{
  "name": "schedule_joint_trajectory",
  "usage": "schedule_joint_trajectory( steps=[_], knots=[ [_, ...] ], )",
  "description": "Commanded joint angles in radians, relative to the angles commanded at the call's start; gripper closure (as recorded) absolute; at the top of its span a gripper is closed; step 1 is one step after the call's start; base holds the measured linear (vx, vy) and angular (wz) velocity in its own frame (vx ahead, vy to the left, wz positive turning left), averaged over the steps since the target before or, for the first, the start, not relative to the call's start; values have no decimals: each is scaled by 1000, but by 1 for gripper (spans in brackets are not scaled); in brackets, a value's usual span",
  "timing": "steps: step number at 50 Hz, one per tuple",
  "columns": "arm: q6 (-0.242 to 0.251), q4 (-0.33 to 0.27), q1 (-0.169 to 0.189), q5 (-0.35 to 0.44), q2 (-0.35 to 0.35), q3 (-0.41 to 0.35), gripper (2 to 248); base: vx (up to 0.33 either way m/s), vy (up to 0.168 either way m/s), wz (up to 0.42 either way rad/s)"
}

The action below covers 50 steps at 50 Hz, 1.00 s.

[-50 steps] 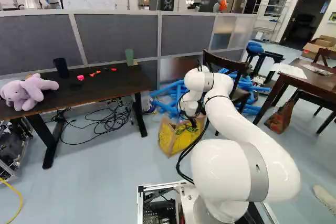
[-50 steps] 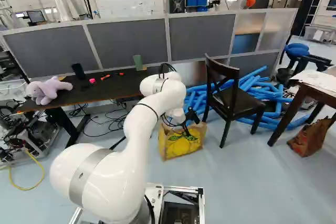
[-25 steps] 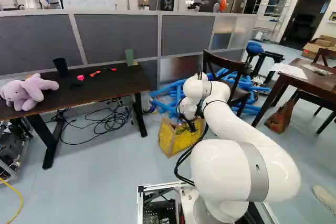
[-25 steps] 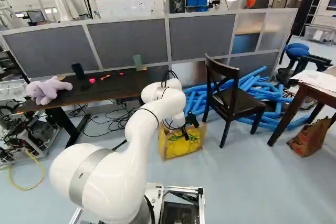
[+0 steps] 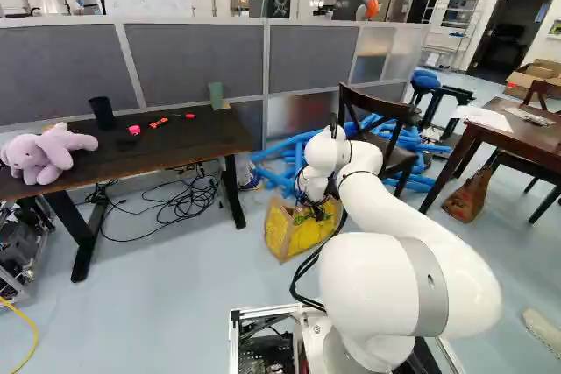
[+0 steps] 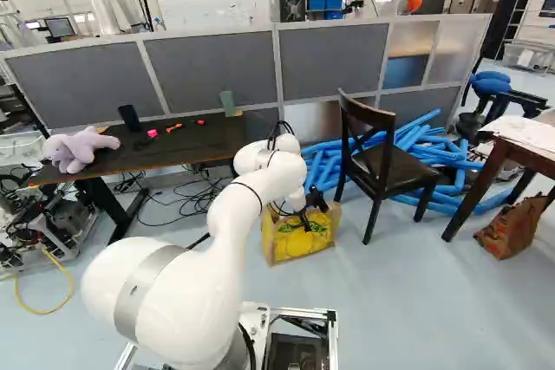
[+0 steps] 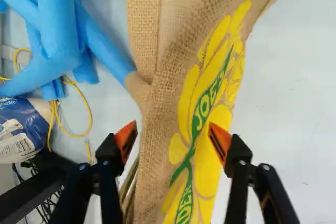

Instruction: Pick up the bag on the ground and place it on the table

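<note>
At nine o'clock in the left base view: dark table, probable destination, its raised top calling for a lift. At four o'clock: white arm, bent forward and down for low reach. At six o'clock: burlap bag, upright on the floor, mouth upward, presumably easing a grasp. At the bag: gripper, fingers apart, apparently to straddle the fabric; contact unclear. Smallest: orange pads, facing inward for friction.

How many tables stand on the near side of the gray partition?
2. One table is at the left of the left base view, under a purple plush toy; the other table is at that view's right. More may be hidden.
</note>
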<state>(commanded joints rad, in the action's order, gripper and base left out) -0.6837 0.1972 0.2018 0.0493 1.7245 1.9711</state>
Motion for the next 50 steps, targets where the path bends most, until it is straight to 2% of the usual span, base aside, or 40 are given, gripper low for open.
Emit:
schedule_joint_trajectory(
  steps=[2,3,7,8,13,14,18,19,23,24,36,50],
  knots=[
    [0,0,0,0,0,0,52,0,0,0],
    [0,0,0,0,0,0,89,0,0,0],
    [0,0,0,0,0,0,89,0,0,0],
    [0,0,0,0,0,0,126,0,0,0],
    [0,0,0,0,0,0,126,0,0,0],
    [0,0,0,0,0,0,163,0,0,0],
    [0,0,0,0,0,0,163,0,0,0],
    [0,0,0,0,0,0,200,0,0,0],
    [0,0,0,0,0,0,200,0,0,0],
    [0,0,0,0,0,0,228,0,0,0],
    [0,0,0,0,-24,-27,228,0,0,0],
    [0,0,-3,-2,-100,-132,228,0,0,0]
  ],
)
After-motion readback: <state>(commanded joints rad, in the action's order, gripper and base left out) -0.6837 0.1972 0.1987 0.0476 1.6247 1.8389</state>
